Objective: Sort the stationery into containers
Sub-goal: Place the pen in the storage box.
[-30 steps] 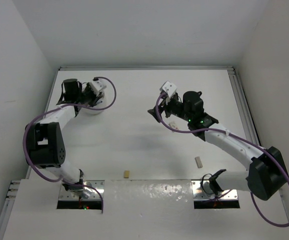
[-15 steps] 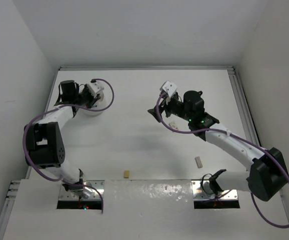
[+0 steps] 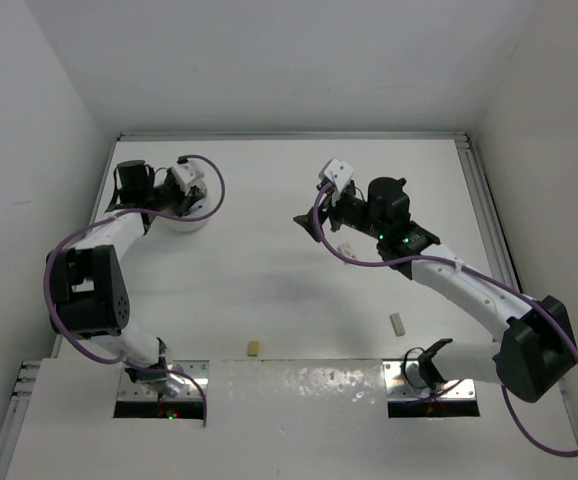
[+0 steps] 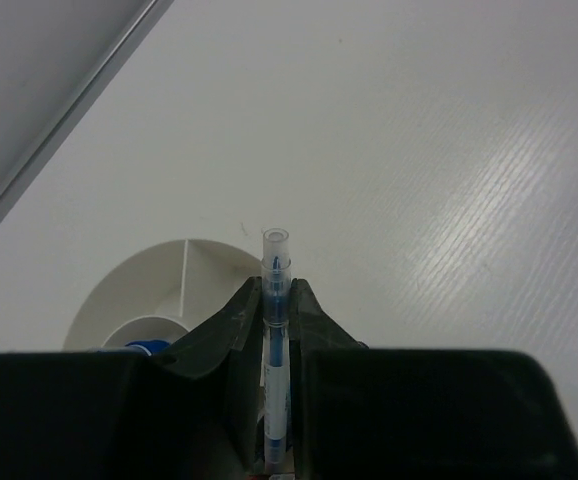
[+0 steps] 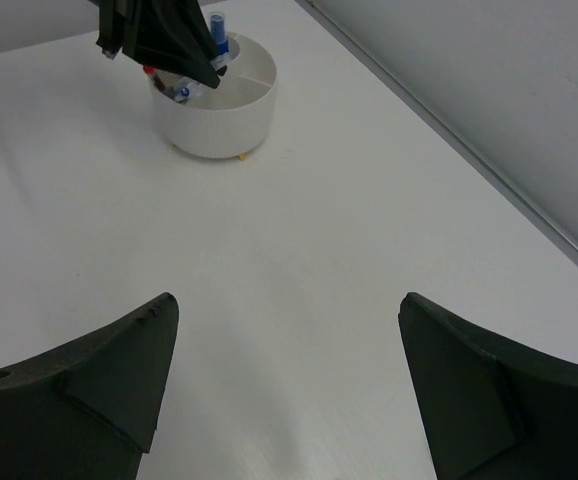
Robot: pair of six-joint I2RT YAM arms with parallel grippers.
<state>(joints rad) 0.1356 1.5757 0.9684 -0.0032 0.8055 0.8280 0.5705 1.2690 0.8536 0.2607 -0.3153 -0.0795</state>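
Note:
My left gripper (image 4: pixel 275 292) is shut on a clear blue pen (image 4: pixel 275 262) that stands upright between its fingers, the cap poking out past the tips. It hangs over the low round white bowl (image 4: pixel 169 285), which has inner dividers and a blue-capped item (image 4: pixel 134 347) inside. From above, the left gripper (image 3: pixel 174 197) sits at the bowl (image 3: pixel 187 222) in the far left corner. The right wrist view shows the bowl (image 5: pixel 231 118) with that gripper's black fingers (image 5: pixel 159 40) above it. My right gripper (image 5: pixel 287 320) is open and holds nothing, mid-table (image 3: pixel 309 224).
Three small blocks lie loose on the table: one (image 3: pixel 347 250) under the right arm, one (image 3: pixel 398 323) near the right base, a tan one (image 3: pixel 253 348) at the front edge. A raised rail (image 5: pixel 489 170) borders the table's far side.
The left gripper with the pen has barely moved over the bowl. The right arm has barely moved.

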